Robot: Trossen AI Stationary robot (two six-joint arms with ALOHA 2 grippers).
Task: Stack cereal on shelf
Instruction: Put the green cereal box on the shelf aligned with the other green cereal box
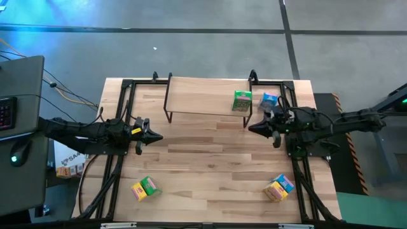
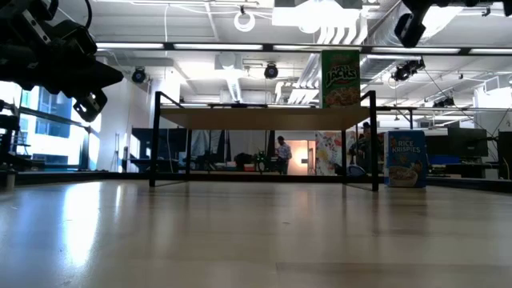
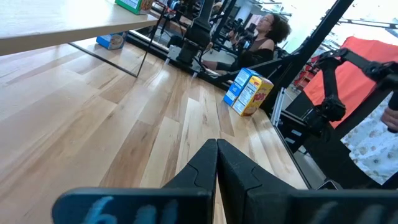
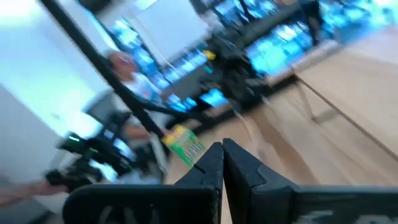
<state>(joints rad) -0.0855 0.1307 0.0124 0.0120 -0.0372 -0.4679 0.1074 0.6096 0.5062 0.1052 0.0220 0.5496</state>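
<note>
So far only one green cardboard cereal box [image 1: 241, 100] stands on the low light-wood shelf [image 1: 197, 95]. Both pincers, left [image 1: 156, 136] and right [image 1: 252, 129], hover closed and empty over the worktop [image 1: 210, 165]. Opening the right pincer wide and gripping the blue cereal box [image 1: 269, 100] beside the shelf squarely should prevent tipping.

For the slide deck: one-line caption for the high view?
One green cereal box on the shelf, blue box beside it; both claws, left and right, shut and empty.

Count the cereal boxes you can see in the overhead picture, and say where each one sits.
6. Green box on the shelf; blue box on the table beside the shelf's right end; yellow-and-green pair front left; yellow-and-blue pair front right.
</note>
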